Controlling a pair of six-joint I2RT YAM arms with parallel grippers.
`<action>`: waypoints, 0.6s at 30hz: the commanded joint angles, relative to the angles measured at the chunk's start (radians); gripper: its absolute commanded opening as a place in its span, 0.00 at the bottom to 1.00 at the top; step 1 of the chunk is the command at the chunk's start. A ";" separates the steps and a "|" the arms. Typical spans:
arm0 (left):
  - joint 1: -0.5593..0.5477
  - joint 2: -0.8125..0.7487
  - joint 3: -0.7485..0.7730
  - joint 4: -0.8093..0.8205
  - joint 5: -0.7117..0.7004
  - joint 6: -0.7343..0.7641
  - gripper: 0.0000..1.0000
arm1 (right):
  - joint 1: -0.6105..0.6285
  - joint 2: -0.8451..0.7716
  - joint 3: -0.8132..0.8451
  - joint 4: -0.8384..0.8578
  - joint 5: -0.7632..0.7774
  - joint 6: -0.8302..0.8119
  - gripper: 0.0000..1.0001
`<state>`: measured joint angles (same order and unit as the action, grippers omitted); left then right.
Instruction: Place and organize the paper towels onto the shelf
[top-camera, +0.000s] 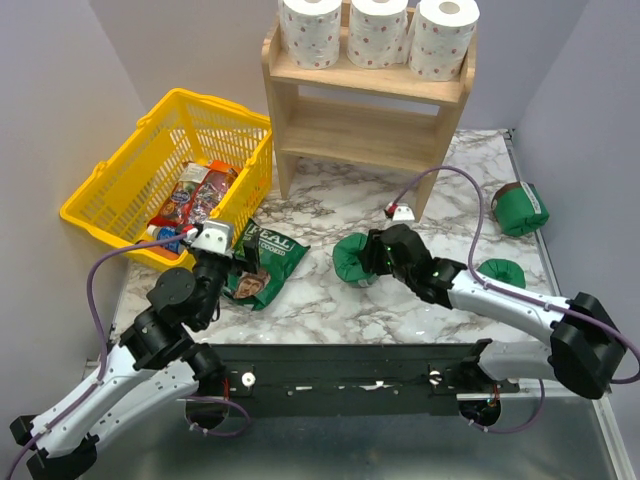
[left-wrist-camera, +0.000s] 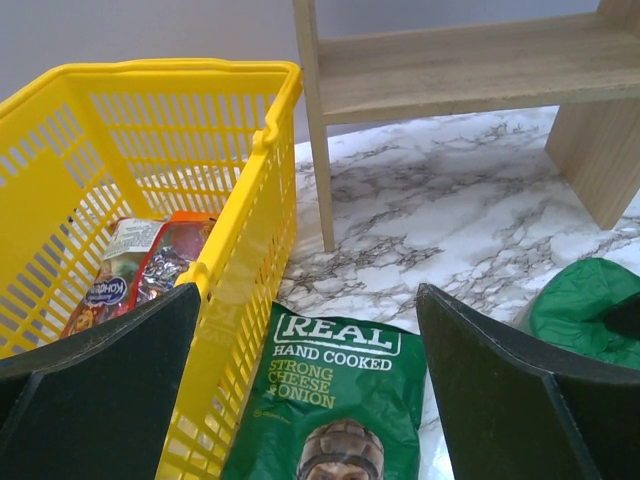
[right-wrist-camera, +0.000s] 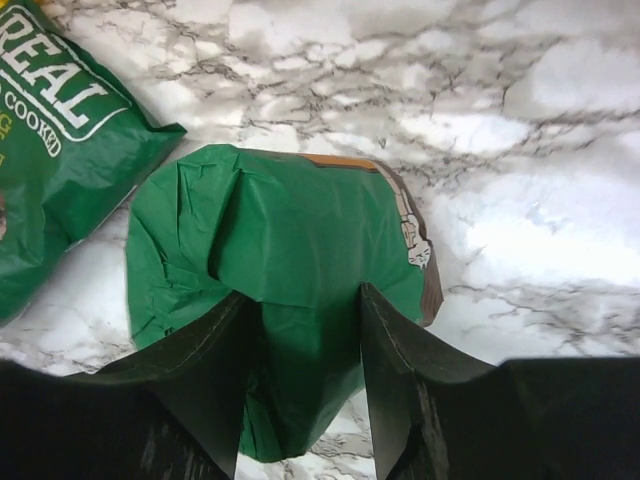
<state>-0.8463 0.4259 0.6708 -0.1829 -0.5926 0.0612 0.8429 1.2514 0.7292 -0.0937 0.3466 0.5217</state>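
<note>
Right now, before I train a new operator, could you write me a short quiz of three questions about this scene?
1. True or false: all three paper towels stand on the top tier of the shelf.
2. What does the right claw pinch? A: a paper towel. B: the green package. C: nothing.
3. Fill in: the left claw is ____.
Key: 1 true; 2 B; 3 open.
</note>
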 joint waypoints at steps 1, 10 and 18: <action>0.001 0.020 -0.010 0.007 -0.019 0.006 0.99 | -0.070 -0.038 -0.071 0.152 -0.202 0.141 0.57; 0.001 0.020 -0.008 0.002 -0.015 0.008 0.99 | -0.097 -0.141 0.097 -0.150 -0.090 -0.079 0.83; 0.001 -0.006 -0.007 0.000 -0.016 0.006 0.99 | -0.038 -0.089 0.236 -0.216 -0.294 -0.369 0.83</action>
<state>-0.8463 0.4400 0.6708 -0.1833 -0.5926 0.0635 0.7578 1.1305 0.9192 -0.2428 0.1703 0.3515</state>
